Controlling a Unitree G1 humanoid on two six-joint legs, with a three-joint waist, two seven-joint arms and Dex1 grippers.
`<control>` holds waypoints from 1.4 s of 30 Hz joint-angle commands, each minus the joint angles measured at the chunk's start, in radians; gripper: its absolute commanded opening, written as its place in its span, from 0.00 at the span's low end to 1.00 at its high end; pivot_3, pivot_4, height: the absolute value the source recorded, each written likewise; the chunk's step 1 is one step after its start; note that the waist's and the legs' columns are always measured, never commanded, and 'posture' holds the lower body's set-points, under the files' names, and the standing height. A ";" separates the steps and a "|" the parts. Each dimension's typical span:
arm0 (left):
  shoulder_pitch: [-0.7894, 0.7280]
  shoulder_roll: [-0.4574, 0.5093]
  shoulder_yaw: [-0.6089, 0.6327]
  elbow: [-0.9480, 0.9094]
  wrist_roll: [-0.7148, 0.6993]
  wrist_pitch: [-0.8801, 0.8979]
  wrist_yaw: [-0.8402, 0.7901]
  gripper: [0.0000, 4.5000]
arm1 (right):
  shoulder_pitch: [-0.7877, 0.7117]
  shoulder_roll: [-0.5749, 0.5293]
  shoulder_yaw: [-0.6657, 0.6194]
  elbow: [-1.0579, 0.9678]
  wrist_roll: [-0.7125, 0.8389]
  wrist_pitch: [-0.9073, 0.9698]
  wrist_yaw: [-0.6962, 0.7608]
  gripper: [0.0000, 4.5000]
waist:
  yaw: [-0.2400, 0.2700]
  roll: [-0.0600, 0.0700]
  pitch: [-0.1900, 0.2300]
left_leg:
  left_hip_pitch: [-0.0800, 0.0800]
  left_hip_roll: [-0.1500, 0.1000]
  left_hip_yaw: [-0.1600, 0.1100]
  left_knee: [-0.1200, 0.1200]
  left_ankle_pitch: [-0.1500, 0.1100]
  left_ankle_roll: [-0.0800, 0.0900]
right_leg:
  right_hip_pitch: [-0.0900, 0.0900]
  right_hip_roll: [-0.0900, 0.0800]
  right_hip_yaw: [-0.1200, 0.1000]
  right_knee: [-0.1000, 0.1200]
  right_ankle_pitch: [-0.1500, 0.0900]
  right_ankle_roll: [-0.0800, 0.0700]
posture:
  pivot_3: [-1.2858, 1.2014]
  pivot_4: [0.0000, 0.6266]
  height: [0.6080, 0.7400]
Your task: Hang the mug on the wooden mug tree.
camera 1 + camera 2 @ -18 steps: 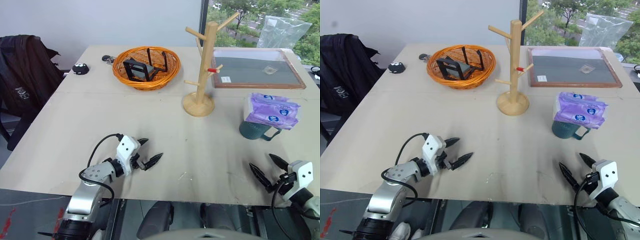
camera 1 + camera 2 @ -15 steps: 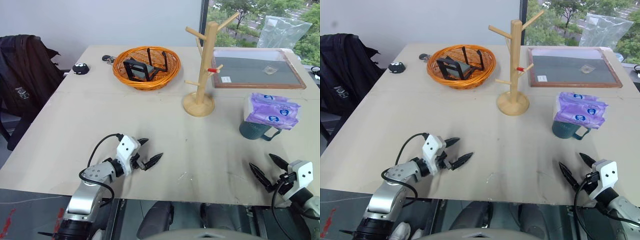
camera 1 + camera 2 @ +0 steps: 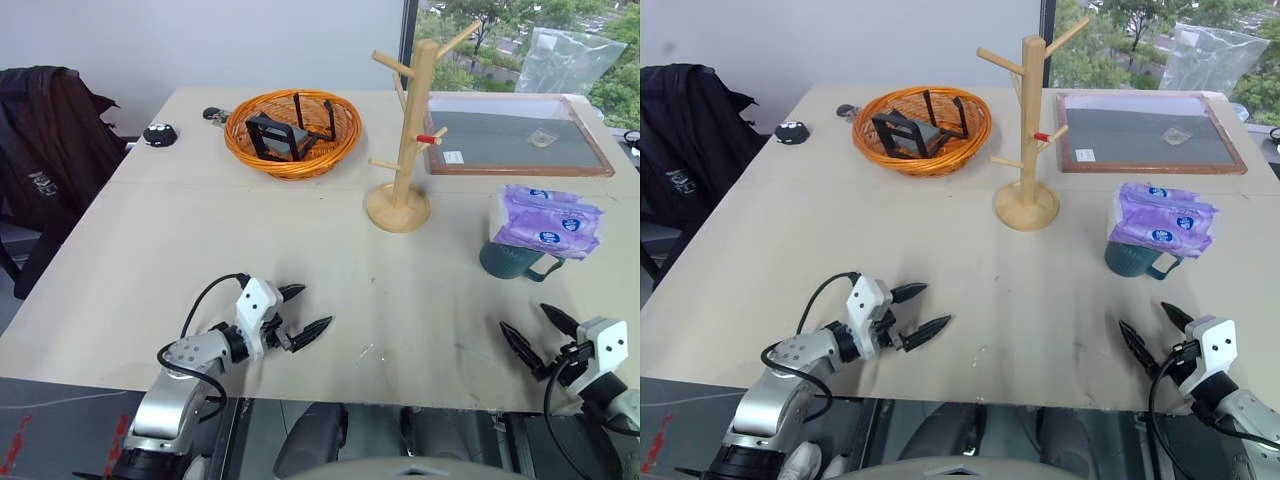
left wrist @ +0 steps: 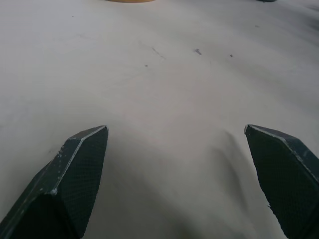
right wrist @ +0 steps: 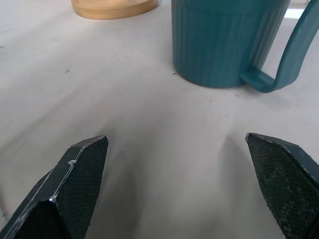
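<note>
the left gripper (image 3: 302, 313) has slid a little nearer along the desk (image 3: 300, 230), both sets of fingers spread wide and empty, while the mug (image 3: 508, 260), capped by a purple packet (image 3: 546, 222), waits ahead of the right gripper (image 3: 540, 338), tree (image 3: 405, 130) beyond.

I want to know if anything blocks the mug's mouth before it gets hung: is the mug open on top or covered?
Covered. The mug stands upright on the table with a purple packet lying across its rim.
</note>
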 commanded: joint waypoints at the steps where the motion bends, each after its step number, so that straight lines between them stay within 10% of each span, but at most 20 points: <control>1: -0.029 0.007 -0.016 -0.010 -0.011 0.012 -0.016 1.00 | -0.001 0.004 -0.021 -0.052 0.003 -0.011 -0.021 0.99 | 0.000 0.000 0.000 | 0.000 0.000 0.000 0.000 0.000 0.000 | 0.000 0.000 0.000 0.000 0.000 0.000 | 0.52 0.24 1.00; 28: -0.313 0.067 -0.073 -0.218 -0.124 0.230 -0.067 1.00 | -0.050 -0.200 -0.397 -0.306 0.332 0.260 -0.114 0.99 | -0.003 -0.003 0.005 | -0.002 0.000 0.001 0.001 0.000 0.000 | -0.002 0.002 0.001 0.002 0.000 0.000 | 0.52 0.24 1.00; 42: -0.404 0.055 -0.061 -0.267 -0.161 0.278 -0.020 1.00 | -0.416 -0.324 0.081 -0.465 0.033 0.502 -0.383 0.99 | 0.003 -0.010 0.009 | -0.007 -0.001 0.000 0.004 0.003 -0.005 | -0.006 0.005 -0.001 0.003 0.001 0.000 | 0.52 0.24 1.00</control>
